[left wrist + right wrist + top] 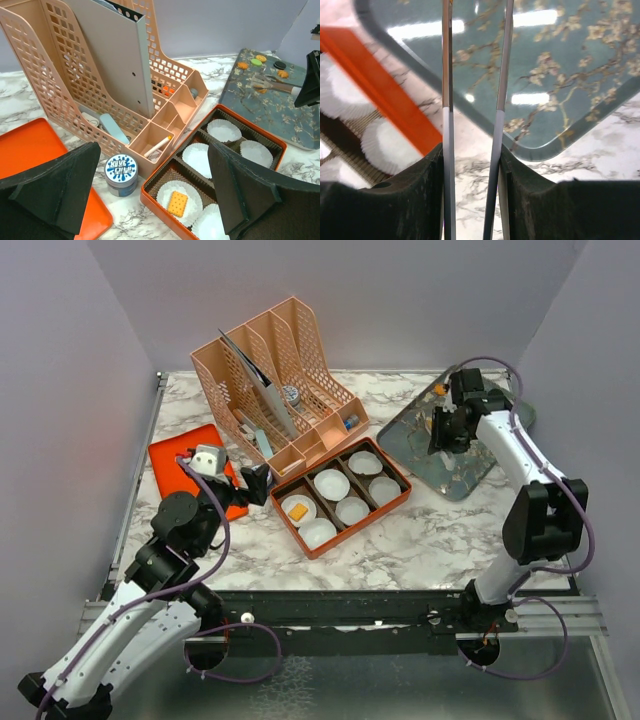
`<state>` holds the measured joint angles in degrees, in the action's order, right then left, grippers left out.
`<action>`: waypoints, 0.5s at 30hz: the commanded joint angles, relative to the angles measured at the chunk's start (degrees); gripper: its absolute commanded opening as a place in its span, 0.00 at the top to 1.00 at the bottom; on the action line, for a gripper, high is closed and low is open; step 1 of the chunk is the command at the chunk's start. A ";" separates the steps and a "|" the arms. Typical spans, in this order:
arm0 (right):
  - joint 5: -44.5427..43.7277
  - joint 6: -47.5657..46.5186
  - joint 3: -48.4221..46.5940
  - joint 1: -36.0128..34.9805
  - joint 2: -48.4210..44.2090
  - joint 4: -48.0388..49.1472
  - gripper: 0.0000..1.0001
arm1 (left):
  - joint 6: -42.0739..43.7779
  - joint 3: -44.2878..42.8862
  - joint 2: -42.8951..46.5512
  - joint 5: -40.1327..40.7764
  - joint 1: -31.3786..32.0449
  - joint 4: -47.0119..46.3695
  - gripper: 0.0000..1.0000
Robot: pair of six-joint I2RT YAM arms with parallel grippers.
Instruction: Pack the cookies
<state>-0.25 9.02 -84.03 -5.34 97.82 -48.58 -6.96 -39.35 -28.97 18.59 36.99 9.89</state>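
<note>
Pinching metal tongs (448, 150), the right hand (471, 160) hangs over the cookies (243, 65) on the tray (280, 120), likely to lift one; the left hand (258, 483) hovers spread wide beside the box (365, 525).

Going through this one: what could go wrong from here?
The right gripper pinches thin tongs in its jaws; the small flat cookies on the tray could slip from them before reaching the box. The open left gripper hangs well above the box and tin and is unlikely to bump either.
</note>
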 commanded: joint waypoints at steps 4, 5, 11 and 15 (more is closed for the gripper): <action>1.83 0.41 3.16 -7.14 -8.21 1.25 0.95 | 0.26 0.51 -1.42 0.57 -1.28 -1.29 0.01; 1.67 0.31 3.51 -8.39 -9.01 1.10 0.95 | 0.24 0.51 -1.70 0.57 -1.45 -1.31 0.01; 1.70 -0.46 5.63 -16.01 -14.07 0.06 0.95 | 0.11 0.42 -2.51 0.23 -2.88 -1.20 0.01; 2.19 -0.66 6.94 -21.53 -17.14 -0.83 0.95 | -0.06 0.33 -3.20 0.05 -3.88 -1.19 0.01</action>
<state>0.40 8.93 -78.30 -23.00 84.38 -48.88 -6.98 -39.18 -31.62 18.59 34.11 9.85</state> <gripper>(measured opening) 0.416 0.988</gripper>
